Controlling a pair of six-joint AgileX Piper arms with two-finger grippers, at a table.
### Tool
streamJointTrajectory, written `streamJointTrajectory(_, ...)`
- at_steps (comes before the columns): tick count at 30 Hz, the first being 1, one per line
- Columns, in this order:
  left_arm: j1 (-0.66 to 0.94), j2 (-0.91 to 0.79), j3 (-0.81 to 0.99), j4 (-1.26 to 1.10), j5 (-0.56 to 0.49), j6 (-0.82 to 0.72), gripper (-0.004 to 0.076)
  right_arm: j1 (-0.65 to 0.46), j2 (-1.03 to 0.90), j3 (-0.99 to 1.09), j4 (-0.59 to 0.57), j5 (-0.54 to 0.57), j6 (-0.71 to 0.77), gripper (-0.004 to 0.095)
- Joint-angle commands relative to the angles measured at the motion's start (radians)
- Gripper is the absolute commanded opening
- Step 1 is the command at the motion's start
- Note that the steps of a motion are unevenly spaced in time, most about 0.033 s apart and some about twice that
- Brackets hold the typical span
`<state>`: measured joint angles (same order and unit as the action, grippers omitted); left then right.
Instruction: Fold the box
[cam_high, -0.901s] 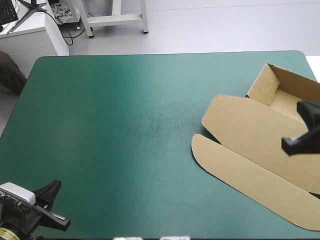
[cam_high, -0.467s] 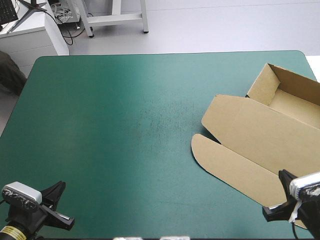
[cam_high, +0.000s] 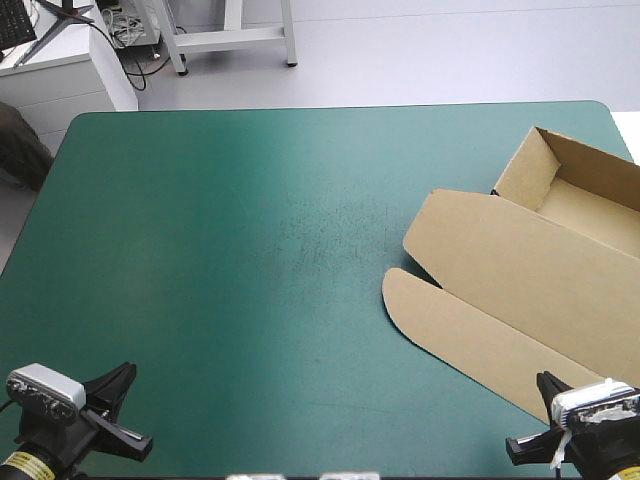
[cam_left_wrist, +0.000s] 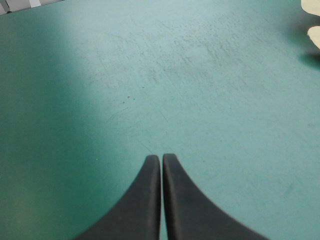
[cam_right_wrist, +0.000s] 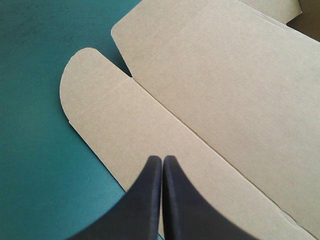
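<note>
Filling most of the scene, the table (cam_high: 230, 200) lies under its teal-green cover (cam_high: 200, 300), faintly scuffed about the middle. The box (cam_high: 520, 270) sits on the table's right side, running from near the far right corner down toward the near right corner and past the table's right edge as seen from above.

Its tray (cam_high: 585, 205) is the part closest to the table's far right corner. The walls are raised, the top is open, and what shows of the inside is plain brown floor. Part of the tray is cut off from sight, so I cannot tell what the rest holds. The lid (cam_high: 510, 260) lies flat on the table on the tray's near side. A long flap (cam_high: 450, 335) with a rounded end joins the lid's near edge and also lies flat.

At the table's near right corner, the right gripper (cam_right_wrist: 162, 159) hangs over the near part of that flap. Its black fingers are pressed together in one point, with nothing between them. The tips do not touch the board.

At the table's near left corner, the left gripper (cam_left_wrist: 161, 157) is over bare cover. Its fingers are likewise together and hold nothing.
</note>
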<state>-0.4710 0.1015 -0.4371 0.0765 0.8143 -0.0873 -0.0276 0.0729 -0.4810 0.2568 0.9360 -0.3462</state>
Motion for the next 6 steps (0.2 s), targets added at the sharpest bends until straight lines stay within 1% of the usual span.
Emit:
streamJointTrajectory(1,-0.004,0.014,-0.02,-0.006,-0.075,-0.01,-0.001,0.004,0.013,-0.022,0.015,-0.079,-0.008,-0.0019)
streamJointTrajectory(6,-0.004,0.014,-0.02,-0.006,-0.075,-0.01,-0.001,0.004,0.013,-0.022,0.015,-0.079,-0.008,-0.0019)
